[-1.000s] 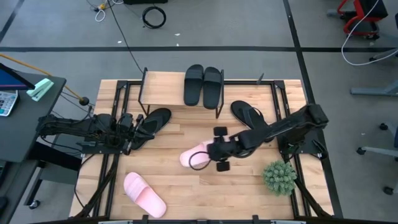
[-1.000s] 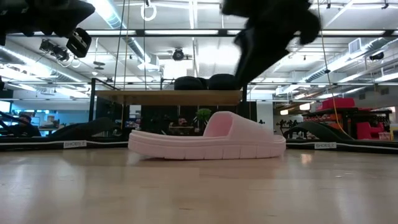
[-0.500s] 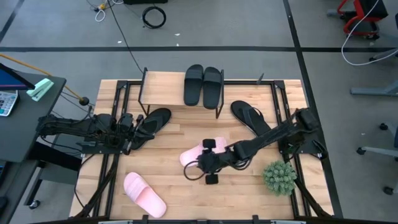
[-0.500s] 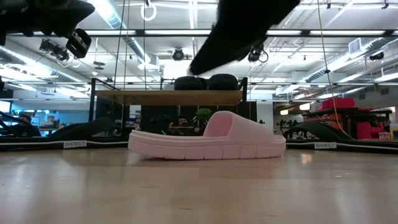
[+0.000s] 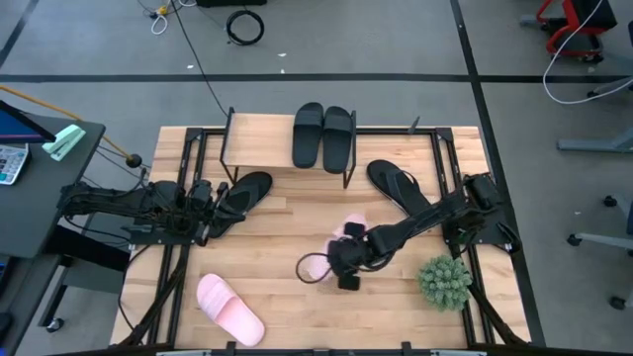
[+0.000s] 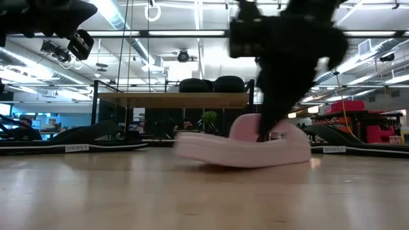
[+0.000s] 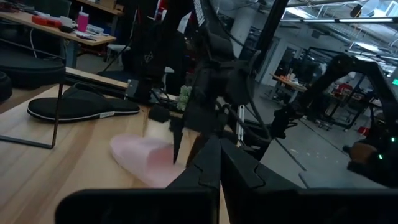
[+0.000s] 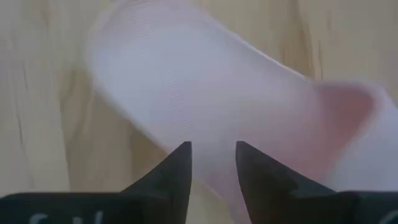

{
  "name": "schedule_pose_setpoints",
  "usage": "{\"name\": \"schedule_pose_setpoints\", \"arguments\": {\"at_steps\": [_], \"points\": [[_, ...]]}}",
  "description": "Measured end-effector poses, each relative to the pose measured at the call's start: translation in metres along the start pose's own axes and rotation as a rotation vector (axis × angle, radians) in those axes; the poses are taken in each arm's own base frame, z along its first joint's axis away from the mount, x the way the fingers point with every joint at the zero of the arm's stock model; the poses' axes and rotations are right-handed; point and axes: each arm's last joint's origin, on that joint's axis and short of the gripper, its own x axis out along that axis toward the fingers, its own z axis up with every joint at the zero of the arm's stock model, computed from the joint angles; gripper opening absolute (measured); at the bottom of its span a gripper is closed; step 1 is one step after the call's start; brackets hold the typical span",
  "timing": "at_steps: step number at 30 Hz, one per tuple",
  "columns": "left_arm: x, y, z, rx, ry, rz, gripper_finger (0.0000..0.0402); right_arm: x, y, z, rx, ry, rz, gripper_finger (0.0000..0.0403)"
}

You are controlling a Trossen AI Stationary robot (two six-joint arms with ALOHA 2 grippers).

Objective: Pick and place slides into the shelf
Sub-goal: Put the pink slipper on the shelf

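Note:
One pale pink slide (image 6: 243, 145) lies mid-table, mostly hidden in the high view under my right gripper (image 5: 345, 259), which comes down on it near the strap (image 6: 252, 124). The second pink slide (image 5: 229, 309) lies flat near the near left corner. Two black slides (image 5: 322, 134) rest on the top board of the shelf (image 5: 259, 148). One black flip-flop (image 5: 242, 193) lies beside my shut left gripper (image 5: 204, 203), which hangs above the table without touching it. The other flip-flop (image 5: 396, 184) lies right of the shelf. My right gripper (image 8: 211, 152) comes at the pink slide from above, pointing down. Its fingers (image 8: 181, 163) stand narrowly apart at the side edge of the sole (image 8: 155, 124), beside the strap (image 8: 351, 109); one seems outside the edge, the other over the footbed. The slide rests on the table.
A small potted plant (image 5: 443, 280) stands near the right arm's base. The shelf's black frame (image 5: 229, 138) rises along the far edge. Bare wood (image 5: 297, 316) lies between the two pink slides. A person sits in the room beyond the table's left side (image 6: 25, 124).
My right gripper moved toward the near edge and came down onto the pink slide. The slide slid toward the table's right and turned somewhat; its left end now looks slightly raised, and it shows blurred.

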Motion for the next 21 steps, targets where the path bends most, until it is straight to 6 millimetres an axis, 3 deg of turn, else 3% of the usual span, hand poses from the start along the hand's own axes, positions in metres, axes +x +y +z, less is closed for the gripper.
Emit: {"name": "schedule_pose_setpoints", "arguments": {"at_steps": [6,12,16,21], "points": [[0.0,0.0,0.0,0.001,-0.001,0.0,0.002,-0.038,-0.004,-0.022,0.091,0.135,-0.079,0.013],[0.0,0.0,0.0,0.002,-0.001,0.0,0.0017,-0.066,-0.008,-0.021,0.106,-0.031,-0.191,0.0126],[0.0,0.0,0.0,0.002,-0.001,0.0,0.001,-0.065,-0.001,-0.009,-0.006,-0.169,-0.182,0.0126],[0.0,0.0,0.0,0.001,-0.001,-0.001,0.0011,-0.035,0.007,-0.006,-0.281,-0.142,-0.238,0.0128]]}}
